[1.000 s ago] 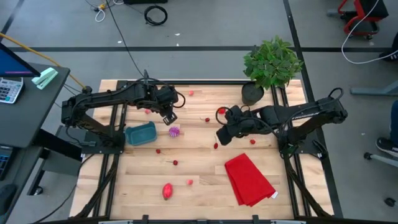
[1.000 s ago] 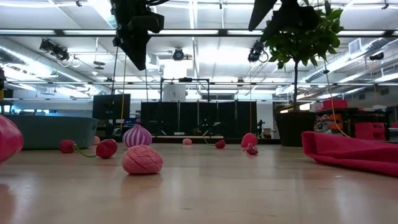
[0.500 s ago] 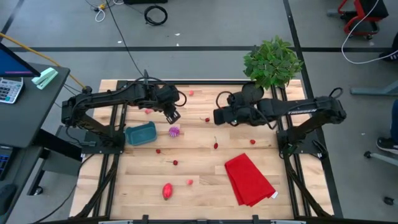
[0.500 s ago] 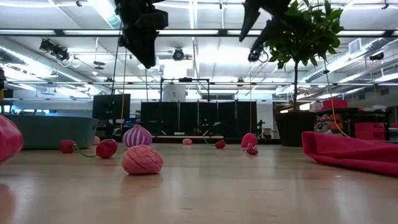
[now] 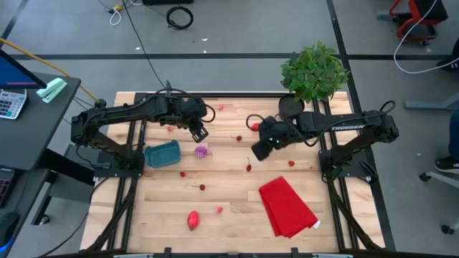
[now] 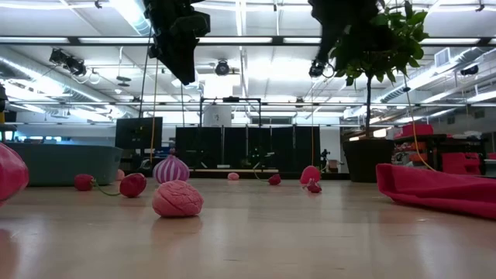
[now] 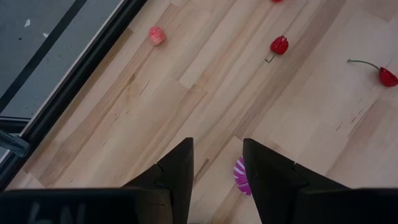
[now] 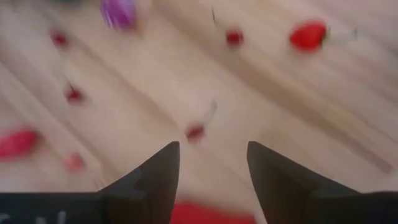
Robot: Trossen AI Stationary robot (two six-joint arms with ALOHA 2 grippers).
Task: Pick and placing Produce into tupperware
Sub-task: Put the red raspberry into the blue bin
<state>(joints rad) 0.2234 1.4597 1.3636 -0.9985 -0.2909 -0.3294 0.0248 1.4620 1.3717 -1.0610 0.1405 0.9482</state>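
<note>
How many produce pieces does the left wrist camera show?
5: a pink piece near the table's edge, a red piece, a stemmed cherry, the purple-and-white piece partly behind the left gripper, and a red one cut by the frame. More may be hidden.

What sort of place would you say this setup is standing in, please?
Probably a robotics lab or workshop, not a kitchen: a wooden table on a metal frame stands on a grey floor with loose cables, and the low view shows an open industrial ceiling with strip lights and dark equipment racks.
</note>
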